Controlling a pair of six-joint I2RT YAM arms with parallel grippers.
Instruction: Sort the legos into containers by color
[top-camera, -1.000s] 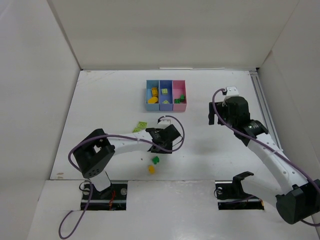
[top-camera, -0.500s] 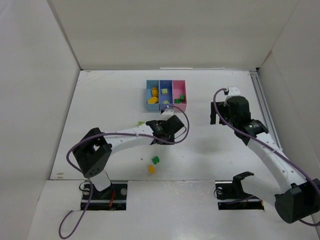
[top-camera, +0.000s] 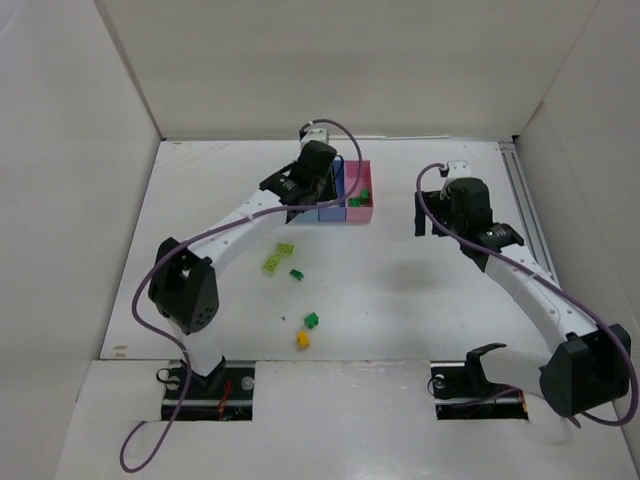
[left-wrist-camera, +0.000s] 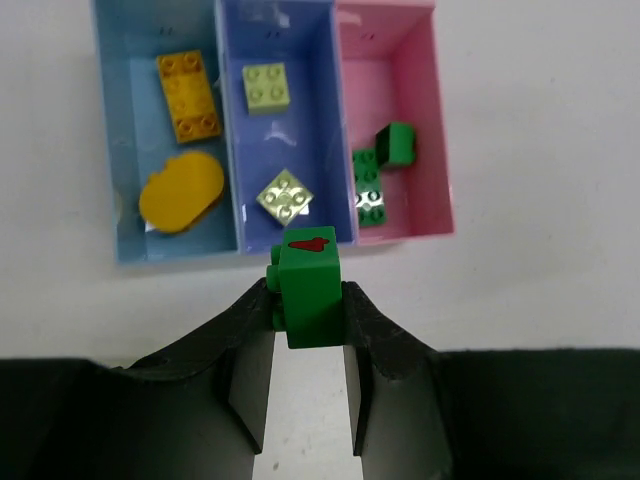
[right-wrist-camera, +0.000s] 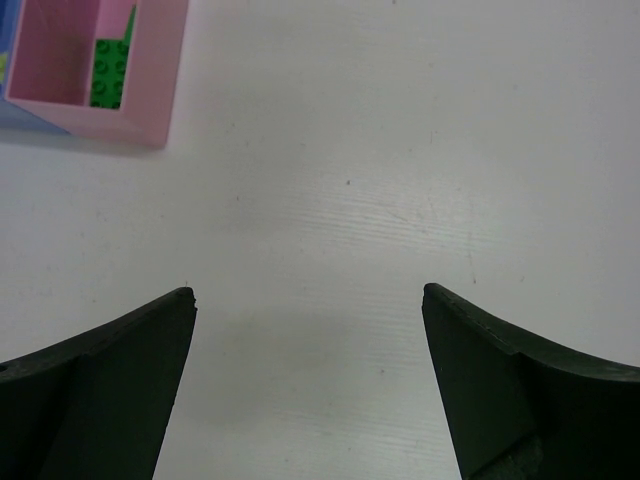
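left end effector (top-camera: 305, 185) over containers (top-camera: 360, 212) | five loose legos (top-camera: 278, 258) on table (top-camera: 430, 300)

L gripper (left-wrist-camera: 308, 310) moved from mid-table to over bins (left-wrist-camera: 228, 150), green brick (left-wrist-camera: 309, 270) carried betw. fingers. second green brick (top-camera: 297, 274) uncovered on table (top-camera: 400, 285). R gripper (right-wrist-camera: 308, 295) shifted slightly back.

The table (top-camera: 420, 290) is a flat white surface, matte, with faint scuffs and small dark specks visible in the right wrist view (right-wrist-camera: 350, 200). Three plain white panels enclose it: a back wall (top-camera: 330, 70), a left wall (top-camera: 60, 200) and a right wall (top-camera: 590, 150). A metal rail (top-camera: 519, 190) runs along the table's right edge, beside the right wall. A white ledge (top-camera: 340, 420) borders the near edge and contains two rectangular cutouts (top-camera: 210, 388), one left, one right.
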